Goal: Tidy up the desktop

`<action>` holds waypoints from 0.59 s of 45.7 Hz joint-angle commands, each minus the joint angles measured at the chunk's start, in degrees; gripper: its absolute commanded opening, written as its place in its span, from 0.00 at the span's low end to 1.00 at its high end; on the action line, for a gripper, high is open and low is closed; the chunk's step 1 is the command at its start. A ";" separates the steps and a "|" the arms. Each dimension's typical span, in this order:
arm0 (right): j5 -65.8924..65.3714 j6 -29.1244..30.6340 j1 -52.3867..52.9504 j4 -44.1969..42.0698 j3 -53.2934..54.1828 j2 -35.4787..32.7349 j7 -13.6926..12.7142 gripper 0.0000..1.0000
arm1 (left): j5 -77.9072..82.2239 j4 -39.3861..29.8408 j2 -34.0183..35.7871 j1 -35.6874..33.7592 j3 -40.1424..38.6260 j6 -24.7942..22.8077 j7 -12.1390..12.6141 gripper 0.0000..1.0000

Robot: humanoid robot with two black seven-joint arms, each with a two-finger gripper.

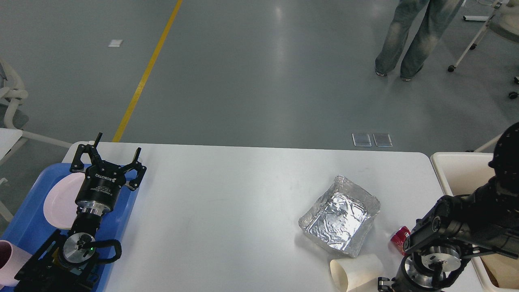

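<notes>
Your left gripper stands wide open, holding nothing, above the blue tray. Your right gripper is cut off at the bottom edge; its state you cannot tell. Between both arms the desktop runs long side to side.

Colours across our white desktop

On it we see a crinkled silver foil tray; just right of that tray a red can, below it a cream paper cup. Far left, a blue tray carries a pale pink plate.
</notes>
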 commanded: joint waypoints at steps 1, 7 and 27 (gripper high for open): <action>1.40 8.31 10.02 4.19 -1.27 -6.43 0.08 0.00 | 0.00 0.01 0.05 0.00 -0.04 0.05 0.00 0.96; 7.28 19.04 25.14 6.22 -6.89 -9.78 0.35 0.00 | 0.00 -0.08 -0.04 0.00 -0.04 0.05 0.00 0.96; 15.20 26.79 55.40 6.66 -17.01 -8.55 0.79 0.00 | 0.00 0.01 0.05 0.00 0.05 0.05 0.00 0.96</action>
